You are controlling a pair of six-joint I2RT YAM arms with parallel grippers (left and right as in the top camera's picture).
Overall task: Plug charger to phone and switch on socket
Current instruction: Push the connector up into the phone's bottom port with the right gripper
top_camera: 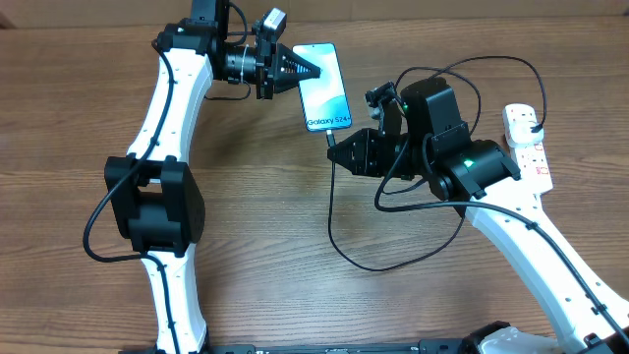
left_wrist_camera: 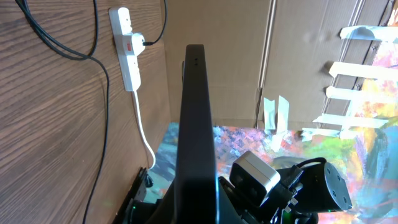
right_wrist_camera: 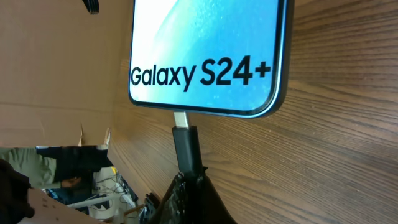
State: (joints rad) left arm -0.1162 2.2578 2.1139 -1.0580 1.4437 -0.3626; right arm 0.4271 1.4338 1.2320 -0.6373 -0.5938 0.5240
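Observation:
The phone [top_camera: 324, 88] is held above the table, its light-blue screen reading "Galaxy S24+" [right_wrist_camera: 205, 50]. My left gripper [top_camera: 311, 69] is shut on its far end. In the left wrist view the phone shows edge-on as a dark bar [left_wrist_camera: 196, 118] between the jaws [left_wrist_camera: 196, 208]. My right gripper [top_camera: 339, 149] is shut on the charger's black connector [right_wrist_camera: 185, 146]. The connector's metal tip meets the phone's bottom edge, with a little metal showing. The black cable [top_camera: 339, 231] loops back to a white plug [top_camera: 536, 129] seated in the white socket strip [top_camera: 526, 147].
The socket strip also shows in the left wrist view [left_wrist_camera: 127, 59], with its thick white cord [left_wrist_camera: 144, 130] running off the table edge. Cable loops lie between the arms and under the right arm. Cardboard walls stand beyond the table.

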